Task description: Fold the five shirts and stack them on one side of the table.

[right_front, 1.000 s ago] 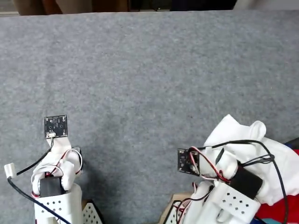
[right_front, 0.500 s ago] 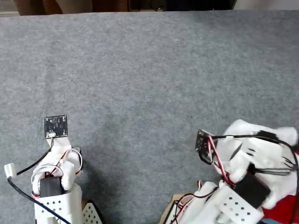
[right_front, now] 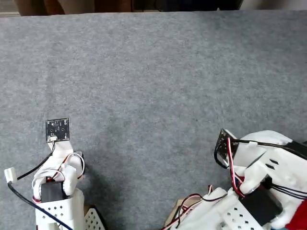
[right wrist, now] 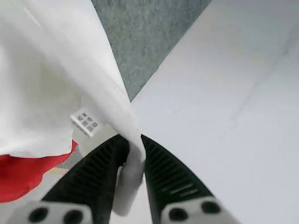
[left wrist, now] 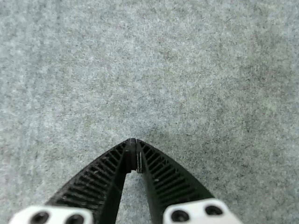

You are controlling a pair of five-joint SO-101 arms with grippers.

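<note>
The white shirt [right_front: 268,138] has slid farther right across the counter [right_front: 144,72]
High view: it sits bunched beside a red shirt [right_front: 300,220]. Left wrist view: left end effector [left wrist: 132,151] clenched, empty. Right wrist view: right end effector [right wrist: 133,151] grasping the white shirt's edge

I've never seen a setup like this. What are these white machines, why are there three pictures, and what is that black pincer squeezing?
These are two small robot arms at a table covered in grey felt. One picture looks down from above: the left arm sits at the lower left, the right arm at the lower right. The other two pictures come from a camera on each arm's wrist, looking along its black ribbed hand. The left hand is shut and holds nothing, with felt beyond it. The right hand is shut on a fold of a white shirt; a red shirt shows next to the white one.
</note>
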